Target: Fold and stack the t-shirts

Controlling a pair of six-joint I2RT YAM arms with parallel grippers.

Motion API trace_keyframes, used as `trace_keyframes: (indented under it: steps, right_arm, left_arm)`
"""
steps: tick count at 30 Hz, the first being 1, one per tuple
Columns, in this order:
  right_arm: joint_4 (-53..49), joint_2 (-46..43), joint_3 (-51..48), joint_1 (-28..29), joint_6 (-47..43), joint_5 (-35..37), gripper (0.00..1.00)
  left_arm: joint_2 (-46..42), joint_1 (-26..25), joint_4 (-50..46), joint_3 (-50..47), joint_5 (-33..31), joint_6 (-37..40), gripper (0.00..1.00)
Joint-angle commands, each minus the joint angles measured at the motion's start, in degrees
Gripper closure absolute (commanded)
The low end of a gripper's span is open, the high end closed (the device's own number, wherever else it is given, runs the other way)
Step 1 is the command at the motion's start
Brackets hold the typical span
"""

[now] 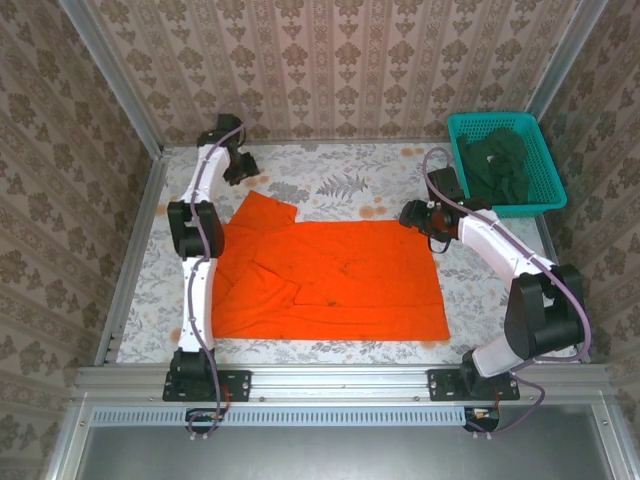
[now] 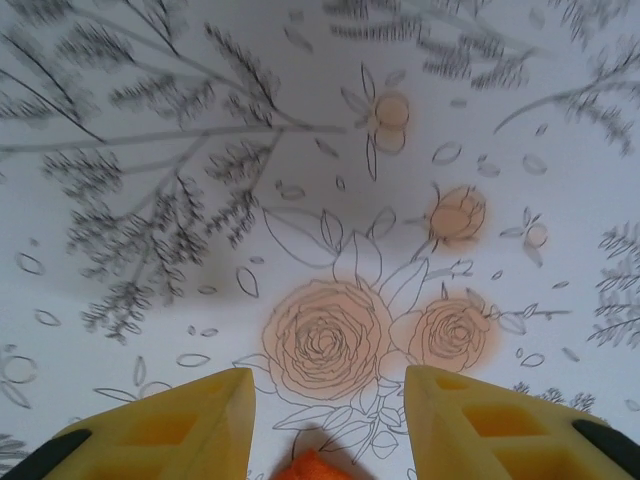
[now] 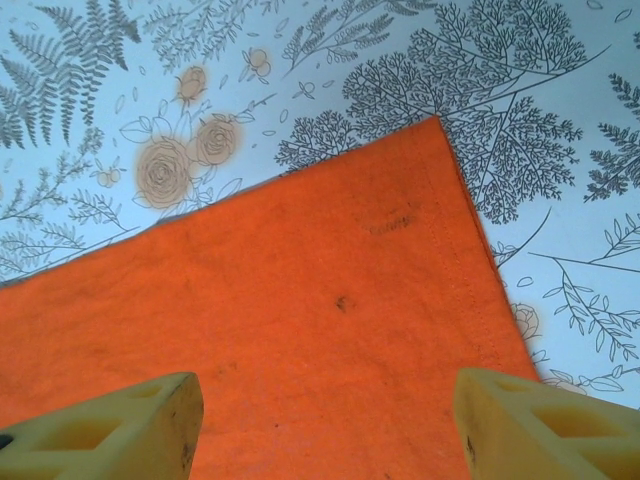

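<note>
The bright orange t-shirt [image 1: 335, 278] lies spread across the middle of the table, with its left part creased and bunched. In the right wrist view its corner [image 3: 435, 125] and stitched hem show under my right gripper [image 3: 325, 410], which hovers open over the cloth. In the top view that right gripper [image 1: 415, 217] sits at the shirt's far right corner. My left gripper [image 1: 243, 170] is at the far left, just beyond the shirt's sleeve. Its yellow fingers [image 2: 200, 420] stand open over the flowered tablecloth, with an orange tip [image 2: 312, 466] low between them. Dark green t-shirts [image 1: 497, 160] lie piled in the basket.
A teal mesh basket [image 1: 545, 195] stands at the far right corner of the table. Patterned walls and metal rails close in the table on three sides. The flowered tablecloth [image 1: 340, 180] lies bare behind the orange shirt.
</note>
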Motion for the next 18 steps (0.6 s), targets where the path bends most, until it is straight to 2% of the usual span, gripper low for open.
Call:
trace_keyframes:
  steps: [1, 10, 18]
  right_arm:
    - [0.55, 0.93, 0.55, -0.67, 0.54, -0.78, 0.31]
    - [1.60, 0.25, -1.11, -1.65, -0.05, -2.12, 0.31]
    - [2.07, -0.12, -1.72, -3.11, -0.78, -2.17, 0.31]
  left_arm:
    - [-1.39, -1.15, -1.60, -2.63, 1.46, 2.73, 0.57]
    - [-1.95, -2.09, -3.41, -5.82, -1.71, 4.37, 0.58]
    - [-3.71, -3.32, -4.99, -7.34, -1.49, 6.47, 0.60]
